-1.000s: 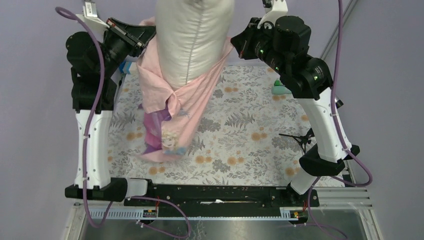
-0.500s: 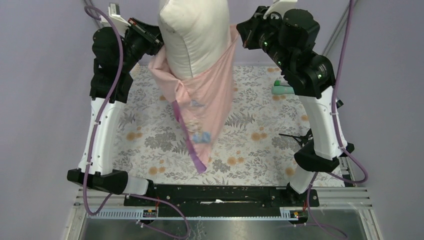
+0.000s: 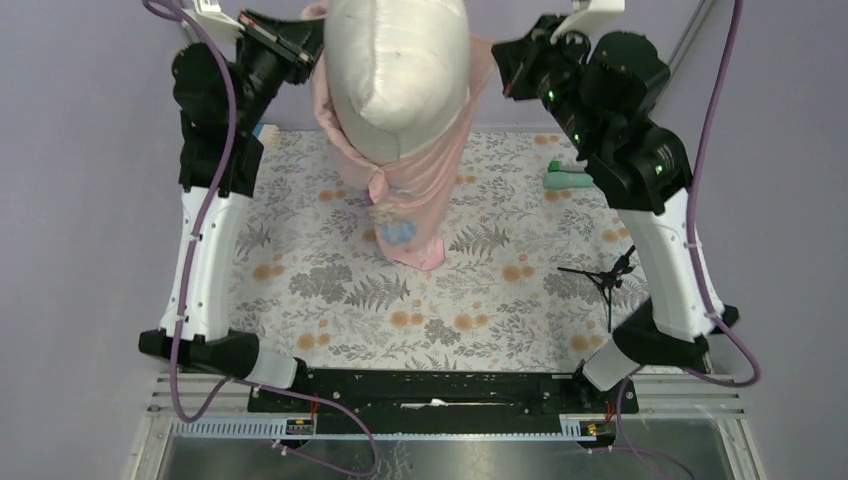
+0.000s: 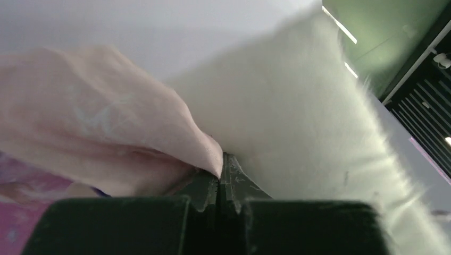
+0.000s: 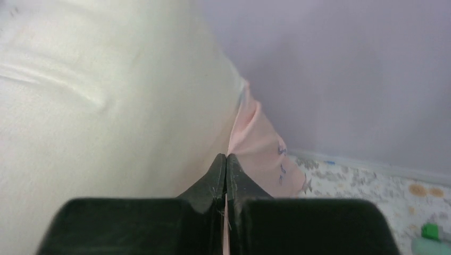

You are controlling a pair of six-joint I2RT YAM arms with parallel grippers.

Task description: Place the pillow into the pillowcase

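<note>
The cream pillow (image 3: 395,70) hangs high between both arms, its lower end bulging toward the camera. The pale pink pillowcase (image 3: 425,190) wraps its back and sides and dangles below it, bunched at a knot, down to the floral cloth. My left gripper (image 3: 305,35) is shut on the pillowcase's left edge; in the left wrist view pink fabric (image 4: 106,133) is pinched at the gripper (image 4: 220,170) beside the pillow (image 4: 298,122). My right gripper (image 3: 500,65) is shut on the right edge; the right wrist view shows the fabric (image 5: 260,143) at the gripper (image 5: 226,164) beside the pillow (image 5: 106,106).
The floral table cloth (image 3: 330,280) covers the table. A green object (image 3: 565,178) lies at the back right. A small black tripod-like stand (image 3: 603,280) stands at the right. Purple walls close in the back and sides.
Both arms have lifted the pillow and pillowcase higher. The pillow's bottom has swung toward the camera, and the hanging pink fabric has drawn up and back from the table's front.
</note>
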